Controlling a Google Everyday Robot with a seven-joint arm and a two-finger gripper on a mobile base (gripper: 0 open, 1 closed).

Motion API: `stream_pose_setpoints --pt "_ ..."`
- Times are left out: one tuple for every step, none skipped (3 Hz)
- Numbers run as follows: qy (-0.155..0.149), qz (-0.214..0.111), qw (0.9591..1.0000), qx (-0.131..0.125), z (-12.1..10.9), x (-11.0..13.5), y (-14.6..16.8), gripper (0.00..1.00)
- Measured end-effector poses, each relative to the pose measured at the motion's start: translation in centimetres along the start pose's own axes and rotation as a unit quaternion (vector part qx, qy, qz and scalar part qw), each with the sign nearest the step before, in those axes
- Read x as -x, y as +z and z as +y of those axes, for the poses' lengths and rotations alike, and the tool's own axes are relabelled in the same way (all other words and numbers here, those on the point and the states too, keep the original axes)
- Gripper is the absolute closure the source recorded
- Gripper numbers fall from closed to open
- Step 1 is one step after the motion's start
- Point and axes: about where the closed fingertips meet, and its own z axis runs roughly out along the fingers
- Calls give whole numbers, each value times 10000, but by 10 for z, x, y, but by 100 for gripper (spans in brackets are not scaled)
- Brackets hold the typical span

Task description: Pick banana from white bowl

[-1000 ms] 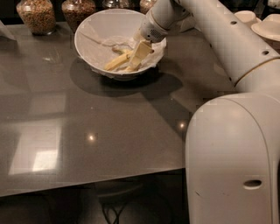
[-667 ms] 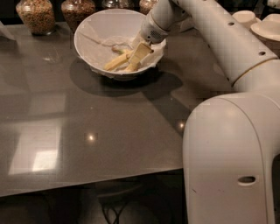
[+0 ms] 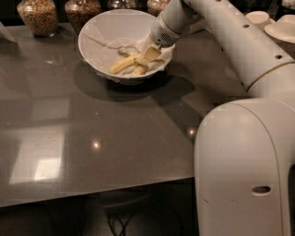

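The white bowl (image 3: 90, 28) stands at the back of the dark table, lined with crumpled white paper (image 3: 115, 44). A longer yellow banana (image 3: 120, 65) lies in it, running toward the lower left, with a shorter yellow banana (image 3: 140, 70) beside it on the right. My gripper (image 3: 148, 55) reaches down into the bowl from the upper right and rests over the middle of the two bananas, touching them. The gripper hides their middle, so I cannot tell which banana it is on.
Glass jars of grains (image 3: 39, 16) (image 3: 82, 9) stand behind the bowl at the back left. Small cream bowls and plates (image 3: 282, 28) stand at the back right. My white arm and base (image 3: 244, 170) fill the right side. The grey tabletop (image 3: 92, 138) ends near the bottom.
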Motion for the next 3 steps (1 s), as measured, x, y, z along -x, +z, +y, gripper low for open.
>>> stream_pose_setpoints --pt "-59 38 10000 61 3 2 -1 93" --pt "-170 54 9998 94 6 9 -4 100" --pt "-246 49 9997 67 7 16 -10 100"
